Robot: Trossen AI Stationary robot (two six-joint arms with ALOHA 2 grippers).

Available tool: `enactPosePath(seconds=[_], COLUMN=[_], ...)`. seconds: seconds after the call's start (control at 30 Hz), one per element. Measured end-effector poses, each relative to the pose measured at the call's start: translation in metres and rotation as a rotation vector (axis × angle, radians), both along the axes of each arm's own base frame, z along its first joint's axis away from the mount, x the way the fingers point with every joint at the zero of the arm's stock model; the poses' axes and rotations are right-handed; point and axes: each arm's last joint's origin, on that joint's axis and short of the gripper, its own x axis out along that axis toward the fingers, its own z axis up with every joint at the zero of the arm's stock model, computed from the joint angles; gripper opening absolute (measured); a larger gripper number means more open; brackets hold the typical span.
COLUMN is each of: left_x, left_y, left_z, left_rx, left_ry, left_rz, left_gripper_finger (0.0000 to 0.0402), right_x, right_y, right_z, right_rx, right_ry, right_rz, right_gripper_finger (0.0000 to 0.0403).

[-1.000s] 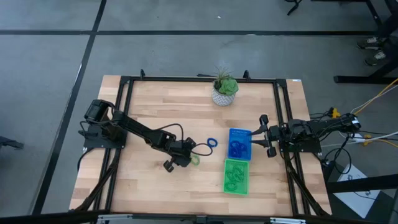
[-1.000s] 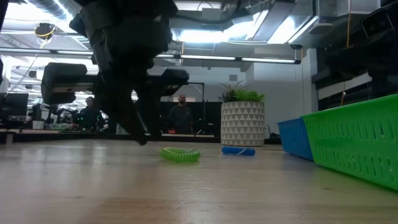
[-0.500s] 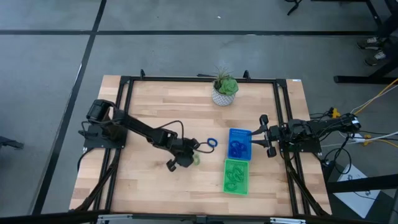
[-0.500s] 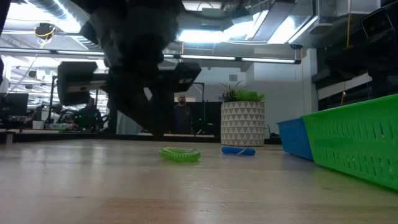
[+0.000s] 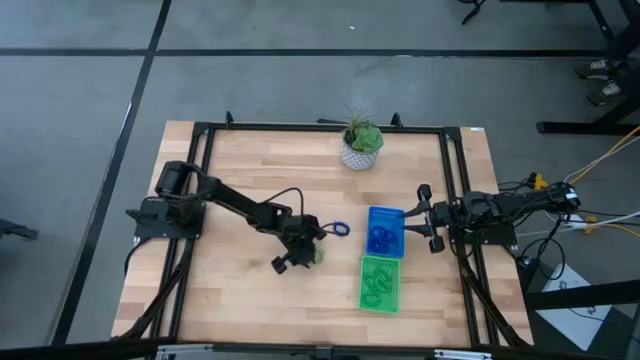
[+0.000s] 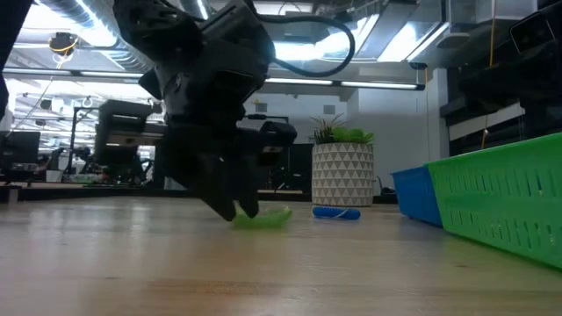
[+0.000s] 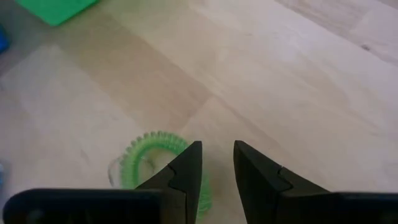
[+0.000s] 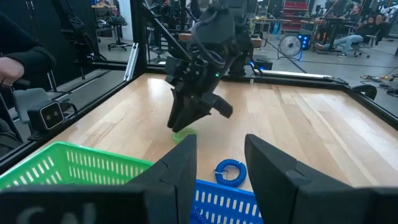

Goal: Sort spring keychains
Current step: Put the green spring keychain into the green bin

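The left gripper [image 7: 214, 171] is being lowered, jaws slightly parted and empty, beside the green spring keychain [image 7: 152, 163] lying on the table [image 5: 230, 190], apparently for pickup

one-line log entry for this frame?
left gripper: open, at green keychain | blue keychain: loose on table | right gripper: open, parked by trays

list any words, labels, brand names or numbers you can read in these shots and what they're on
None can be read in any view.
The blue tray, the green tray, the white plant pot and the left arm show no lettering.
Whether anything in the room behind the table bears text cannot be told.
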Motion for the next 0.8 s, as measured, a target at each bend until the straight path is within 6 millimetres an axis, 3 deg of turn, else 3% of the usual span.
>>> enactPosePath(seconds=[0.4, 0.8], left_x=[0.0020, 0.0027], left_y=[0.0027, 0.0064], left_z=[0.0061, -0.0031], left_rx=[0.032, 0.014], left_ry=[-0.030, 0.059], left_rz=[0.078, 0.274], left_gripper_finger=[0.0088, 0.0088], right_x=[0.0000, 0.0000], right_y=[0.0000, 0.0000], right_z=[0.0000, 0.0000], right_rx=[0.000, 0.000], right_ry=[0.000, 0.000], right_rz=[0.000, 0.000], right_gripper_finger=[0.0136, 0.0136])
